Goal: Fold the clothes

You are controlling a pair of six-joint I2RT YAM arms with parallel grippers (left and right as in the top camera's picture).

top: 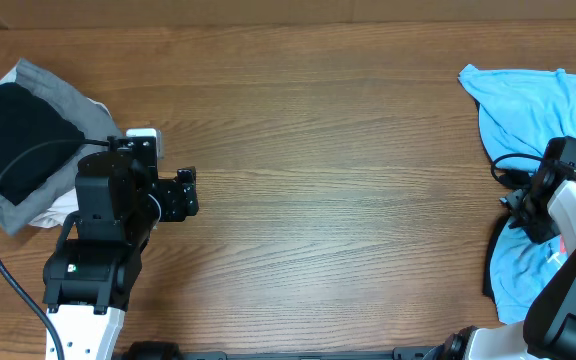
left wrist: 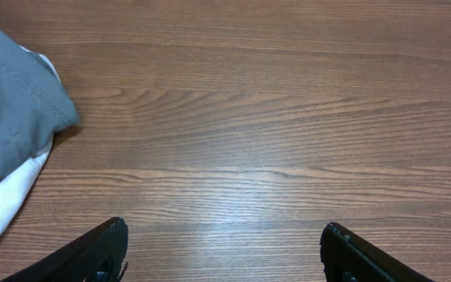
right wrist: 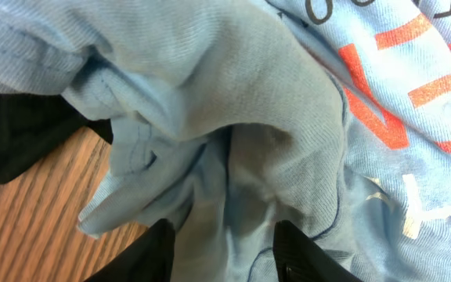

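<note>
Crumpled light blue T-shirt (top: 533,100), red-orange lettering, lying far right, black garment (right wrist: 14,133) peeking from under it

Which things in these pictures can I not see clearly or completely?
Lettering on the T-shirt: right wrist view, cut off by top and right edges.
Black cloth: right wrist view, mostly under the T-shirt.
Right gripper: overhead, hidden by its own wrist; wrist view leaves its grip on the T-shirt unclear.
Left pile: overhead, cut off by the left edge.
</note>
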